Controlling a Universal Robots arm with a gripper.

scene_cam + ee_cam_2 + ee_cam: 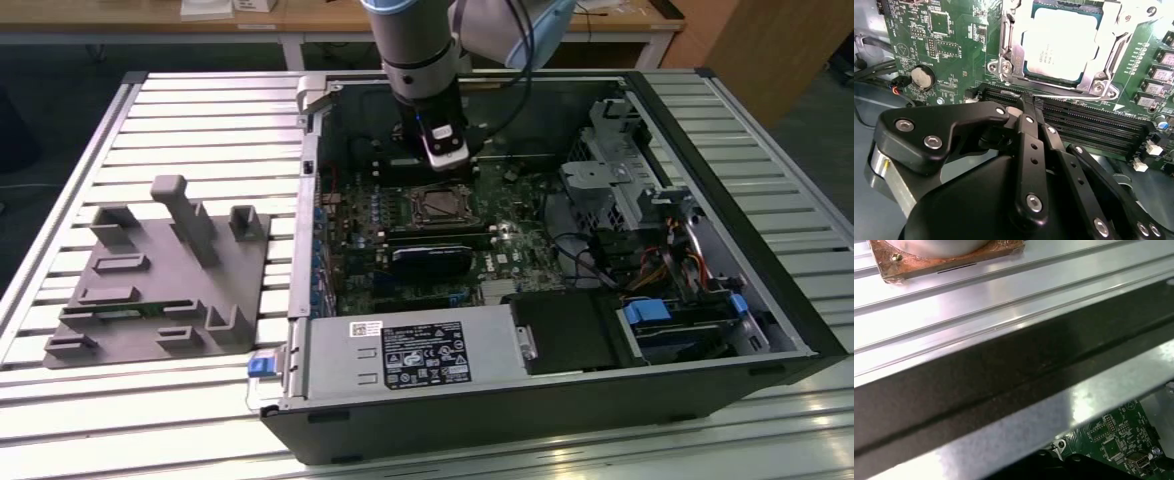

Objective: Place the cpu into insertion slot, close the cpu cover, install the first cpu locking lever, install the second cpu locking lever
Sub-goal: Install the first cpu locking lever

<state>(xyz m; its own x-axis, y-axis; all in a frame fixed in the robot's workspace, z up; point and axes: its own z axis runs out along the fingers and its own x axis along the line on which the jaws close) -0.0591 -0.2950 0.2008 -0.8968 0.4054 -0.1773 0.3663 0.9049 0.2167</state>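
Black gripper point(1027, 103), closed on nothing visible, sits beside silvery square cpu cover point(1010, 37); a slip could gouge green circuit board point(966, 60).

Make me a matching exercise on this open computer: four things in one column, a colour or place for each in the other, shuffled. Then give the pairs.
Things:
1. cpu
2. cpu cover
3. memory slots
4. grey fixture block

Descriptions:
A. long, narrow, black
B. on the slatted table, outside the case, at the exterior view's left
C. pale square face showing through a window
D. silvery metal frame lying around the chip

Pairs: 1-C, 2-D, 3-A, 4-B.
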